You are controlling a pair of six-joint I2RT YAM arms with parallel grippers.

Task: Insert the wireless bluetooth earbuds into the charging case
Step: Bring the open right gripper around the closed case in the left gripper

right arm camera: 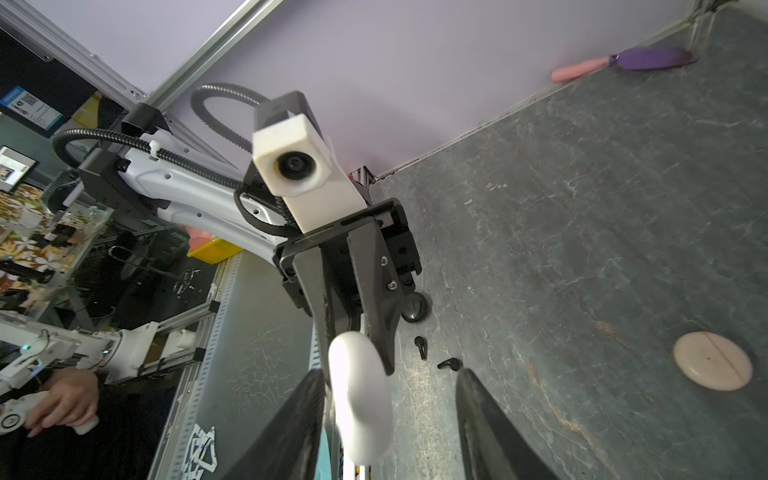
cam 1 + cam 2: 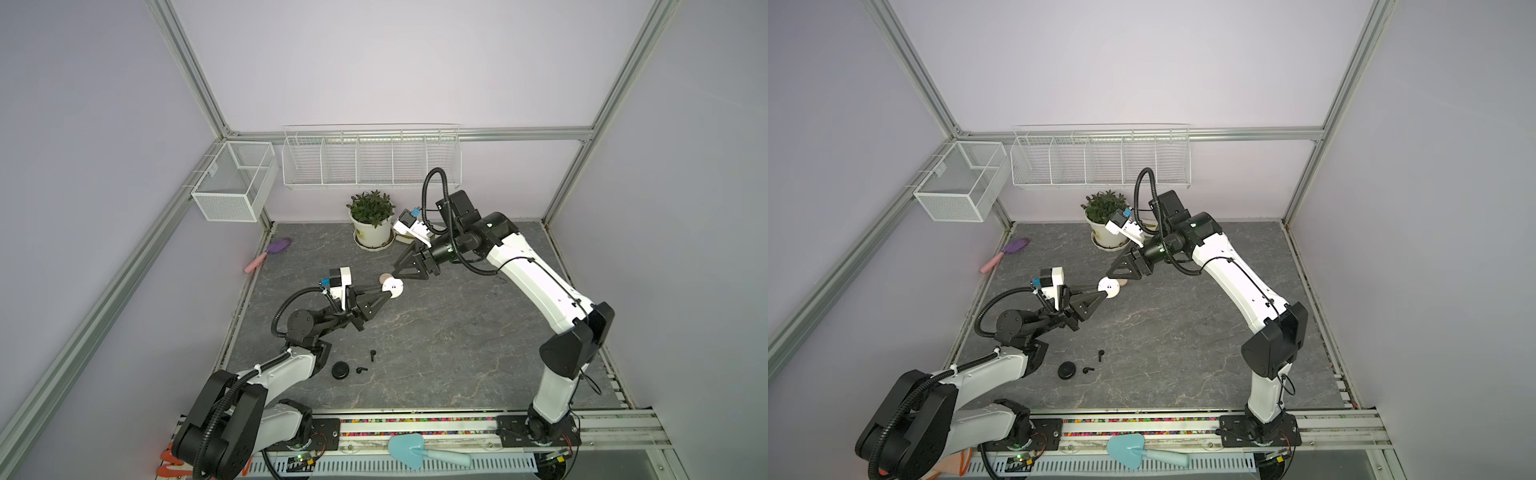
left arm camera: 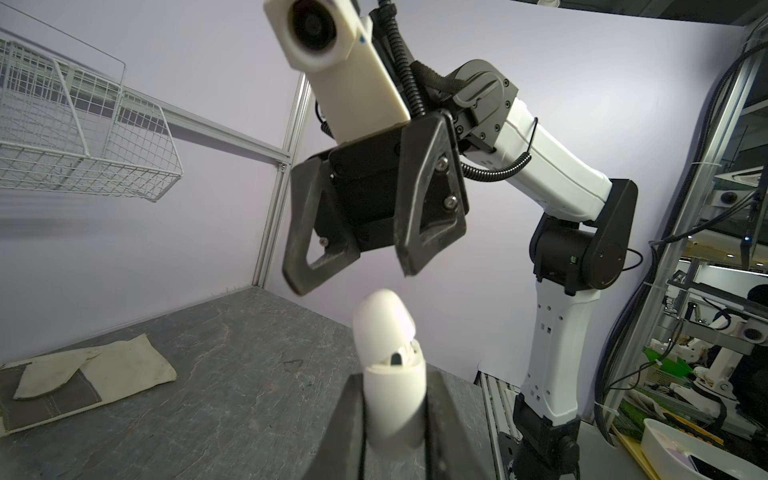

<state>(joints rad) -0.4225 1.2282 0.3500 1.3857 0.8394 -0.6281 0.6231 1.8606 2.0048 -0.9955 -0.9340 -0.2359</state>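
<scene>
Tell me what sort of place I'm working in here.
Likely a lab robot test cell: a silver aluminium-profile frame with lilac panels encloses a grey stone-patterned tabletop, staged with white wire wall baskets and a small potted green plant.

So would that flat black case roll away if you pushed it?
Probably not. The black case lies flat like a puck, so it should slide rather than roll. It looks smooth, with a rounded edge, so it might slip when squeezed. It's small, so it's likely light.

There are two black earbuds (image 2: 372, 354) (image 2: 361, 369), three round cases (image 2: 392, 286) (image 2: 341, 370) (image 2: 385, 277), two wire baskets (image 2: 232, 183) (image 2: 370, 160), one potted plant (image 2: 371, 210) and one brush (image 2: 279, 246).
</scene>
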